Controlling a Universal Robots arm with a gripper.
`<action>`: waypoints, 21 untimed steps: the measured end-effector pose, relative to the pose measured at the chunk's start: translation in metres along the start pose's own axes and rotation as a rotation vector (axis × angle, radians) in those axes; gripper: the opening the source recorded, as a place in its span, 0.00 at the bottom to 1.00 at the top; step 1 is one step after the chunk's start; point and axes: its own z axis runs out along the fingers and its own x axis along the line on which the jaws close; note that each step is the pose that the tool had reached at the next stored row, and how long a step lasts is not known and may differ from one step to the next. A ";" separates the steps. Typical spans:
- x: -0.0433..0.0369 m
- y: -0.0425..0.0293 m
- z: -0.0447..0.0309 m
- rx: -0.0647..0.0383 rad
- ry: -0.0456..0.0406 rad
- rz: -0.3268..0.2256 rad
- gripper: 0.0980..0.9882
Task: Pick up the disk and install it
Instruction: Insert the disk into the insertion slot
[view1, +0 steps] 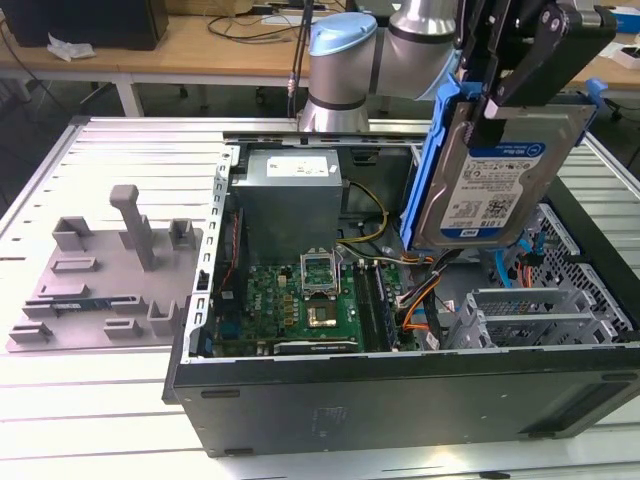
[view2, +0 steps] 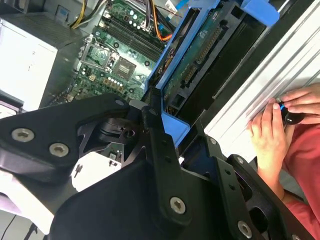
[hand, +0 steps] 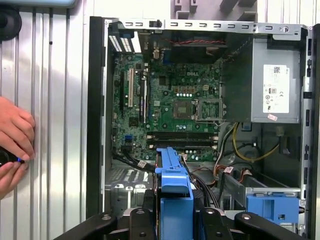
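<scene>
The disk (view1: 495, 180), a silver hard drive with a white-and-blue label in blue plastic rails, hangs on edge above the exterior view's right side of the open computer case (view1: 400, 385). My gripper (view1: 500, 95) is shut on its upper end, black fingers clamping it from both sides. In the second wrist view the disk's green circuit-board underside (view2: 200, 55) faces the camera, with my gripper (view2: 162, 117) closed on the blue rail. The first wrist view has the disk (hand: 172, 185) edge-on, high over the case interior between motherboard and drive bay.
Inside the case lie a green motherboard (view1: 300, 300), a grey power-supply box (view1: 290, 195), loose cables and a metal drive cage (view1: 540, 310). A blue latch (hand: 272, 207) sits by the bay. A grey fixture plate (view1: 100, 270) lies beside the case. A person's hands (view2: 280, 125) rest on the table.
</scene>
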 end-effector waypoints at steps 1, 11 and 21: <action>0.0031 0.0001 0.0000 0.000 -0.0002 0.000 0.30; 0.0172 -0.0152 0.0009 0.000 -0.0004 0.004 0.30; 0.0213 -0.0407 0.0020 0.000 -0.0005 0.020 0.30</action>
